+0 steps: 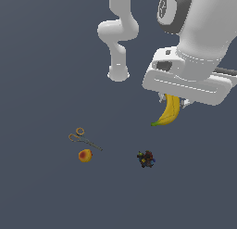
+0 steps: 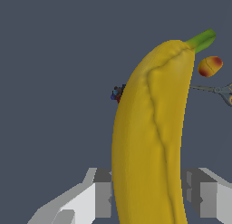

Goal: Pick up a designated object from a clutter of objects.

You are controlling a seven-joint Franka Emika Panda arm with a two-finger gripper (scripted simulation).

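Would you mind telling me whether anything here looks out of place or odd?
Nothing stands out. The banana hangs stem down from the gripper, held by its upper end between the fingers. The scissors, fruit and dark lump lie apart and look undamaged.

Four small items in all — one banana (image 1: 169,111), one pair of scissors (image 1: 84,138), one round fruit (image 1: 85,155) (orange-red), one dark lump (image 1: 146,159).
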